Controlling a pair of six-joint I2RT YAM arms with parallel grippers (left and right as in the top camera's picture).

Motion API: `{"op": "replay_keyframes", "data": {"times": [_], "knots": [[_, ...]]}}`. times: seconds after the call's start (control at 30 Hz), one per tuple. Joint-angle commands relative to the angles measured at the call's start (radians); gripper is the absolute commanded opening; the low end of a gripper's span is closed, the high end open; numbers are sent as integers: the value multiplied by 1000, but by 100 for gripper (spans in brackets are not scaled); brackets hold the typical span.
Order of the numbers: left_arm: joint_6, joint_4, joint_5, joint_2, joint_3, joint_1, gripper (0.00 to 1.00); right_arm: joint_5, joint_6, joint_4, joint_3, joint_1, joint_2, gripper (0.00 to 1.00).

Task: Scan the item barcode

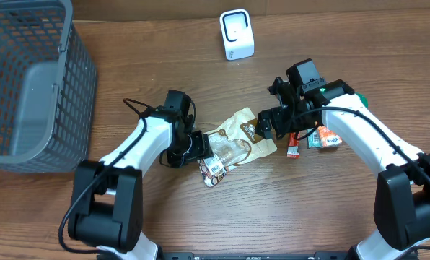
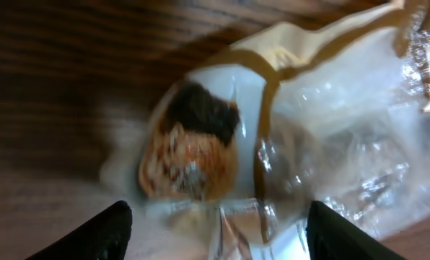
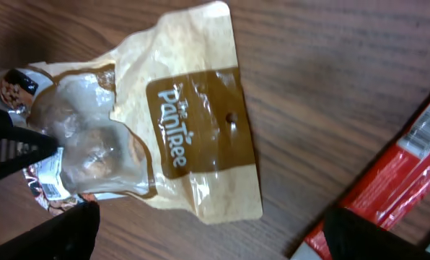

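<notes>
Left tool (image 2: 218,217) part open, straddling the PanTree pouch (image 3: 193,137) end between its fingers, probably to lift it toward the white scanner (image 1: 237,35) (right tool (image 3: 211,224) wide, empty).

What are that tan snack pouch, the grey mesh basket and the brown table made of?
The tan snack pouch: glossy plastic film, seemingly, with a clear window; it crinkles and glints. The grey mesh basket: likely matte moulded plastic, judging by its even grid. The brown table: wood or wood-look laminate; grain streaks show.
</notes>
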Motion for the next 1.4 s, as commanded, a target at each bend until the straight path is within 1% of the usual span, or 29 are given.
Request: {"op": "replay_keyframes", "data": {"times": [0.0,0.13,0.37,0.5,0.57,0.67,0.73,0.8,0.97,1.0,1.03,1.13,1.27,1.37], "knots": [[-19,32,25,32,0,-3,70,-8,-16,32,-10,5,-2,100],[-53,47,23,54,0,-3,69,-8,-16,82,-46,29,-2,100],[-55,55,24,61,0,-5,65,-7,-16,113,-55,85,-2,100],[-55,57,23,61,0,-5,67,-7,-16,106,-56,90,-2,100],[-55,61,24,61,0,-5,72,-3,-16,106,-56,90,-2,100],[-56,78,24,61,-1,-11,72,0,-16,122,-65,90,-2,100],[-60,90,24,62,-1,-18,67,0,-16,137,-76,90,-2,100],[-60,90,24,61,-1,-26,59,0,-16,144,-86,90,-2,100],[-60,97,22,62,-10,-45,56,0,-16,152,-114,90,-2,100],[-60,100,20,62,-13,-49,53,0,-16,151,-114,90,-2,100],[-59,100,20,62,-13,-52,49,0,-15,151,-114,90,-2,100],[-59,101,25,61,-11,-53,40,-1,-15,150,-114,90,-2,100],[-32,89,69,60,4,-28,34,-4,-4,146,-114,88,-2,100],[10,86,135,60,21,0,29,-13,-3,131,-114,88,-2,100]]}}
